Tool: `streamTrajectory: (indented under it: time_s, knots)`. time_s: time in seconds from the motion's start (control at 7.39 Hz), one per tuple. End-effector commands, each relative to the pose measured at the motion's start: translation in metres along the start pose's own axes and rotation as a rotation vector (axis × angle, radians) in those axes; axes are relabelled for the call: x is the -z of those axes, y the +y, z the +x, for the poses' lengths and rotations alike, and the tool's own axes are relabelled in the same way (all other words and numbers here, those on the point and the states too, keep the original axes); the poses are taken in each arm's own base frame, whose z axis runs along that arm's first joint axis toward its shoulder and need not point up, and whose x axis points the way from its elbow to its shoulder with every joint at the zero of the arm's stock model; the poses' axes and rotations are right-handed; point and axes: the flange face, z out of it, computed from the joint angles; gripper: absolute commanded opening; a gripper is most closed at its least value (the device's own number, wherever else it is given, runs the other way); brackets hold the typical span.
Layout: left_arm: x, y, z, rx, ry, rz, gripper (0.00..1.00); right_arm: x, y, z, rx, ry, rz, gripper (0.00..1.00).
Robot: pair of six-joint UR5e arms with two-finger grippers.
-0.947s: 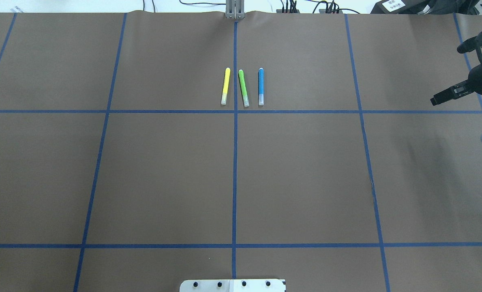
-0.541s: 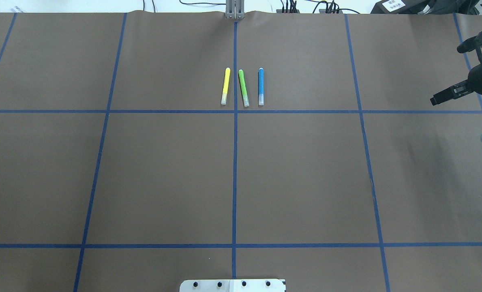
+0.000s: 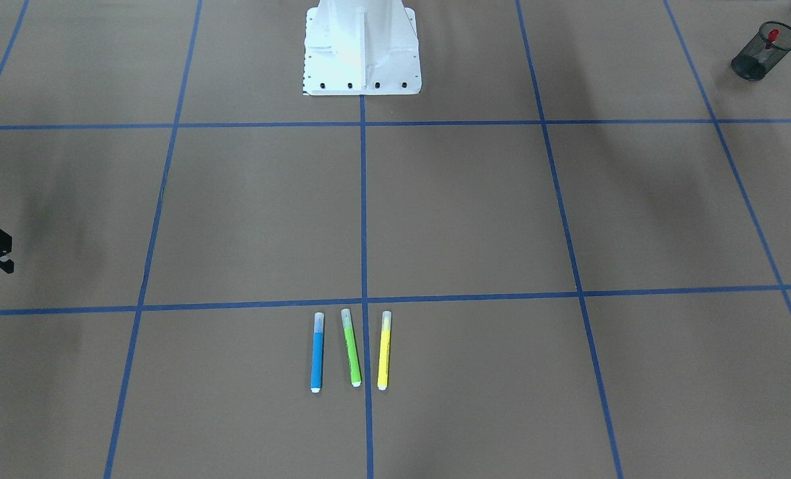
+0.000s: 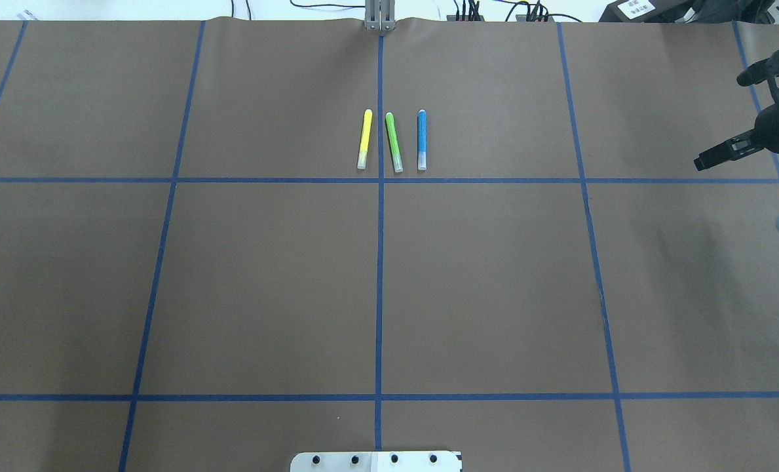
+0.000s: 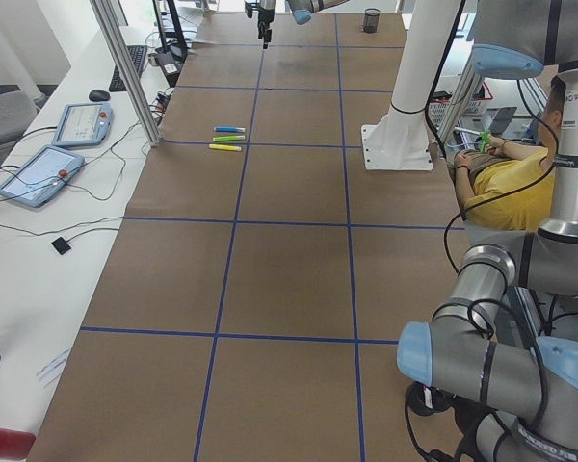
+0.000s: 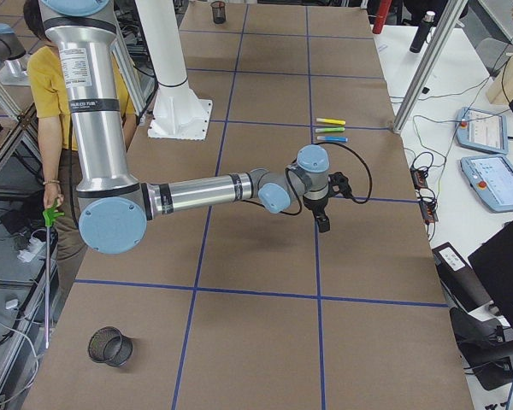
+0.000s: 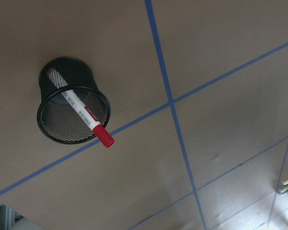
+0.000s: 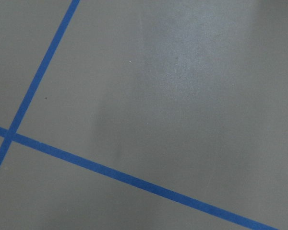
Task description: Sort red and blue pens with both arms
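Note:
The blue pen (image 4: 421, 139) (image 3: 316, 351) lies flat on the brown table, on the robot's right of a green and a yellow highlighter. The red pen (image 7: 84, 115) (image 3: 773, 33) stands slanted inside a black mesh cup (image 7: 74, 108) (image 3: 764, 43), red cap up, seen from above in the left wrist view. My right gripper (image 4: 698, 164) (image 6: 323, 226) hangs over the table far out on the robot's right, well away from the pens. Its fingers look shut, with nothing in them. The left gripper shows in no view.
A green highlighter (image 4: 394, 141) and a yellow highlighter (image 4: 365, 139) lie beside the blue pen. The white pedestal (image 3: 362, 46) stands at the robot's side. A second mesh cup (image 6: 109, 346) sits on the right end. A person in yellow (image 5: 506, 183) sits behind the robot.

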Motion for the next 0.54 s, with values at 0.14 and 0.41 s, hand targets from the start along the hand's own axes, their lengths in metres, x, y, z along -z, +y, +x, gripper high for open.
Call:
streamTrajectory:
  time_s: [0.14, 0.41]
  knots:
    - [0.027, 0.047, 0.17, -0.422, -0.284, 0.226, 1.0, 0.0, 0.0, -0.002, 0.001, -0.002, -0.001, 1.0]
    - [0.002, 0.048, 0.255, -0.689, -0.308, 0.275, 1.0, -0.003, -0.001, -0.004, 0.006, -0.004, -0.003, 1.0]
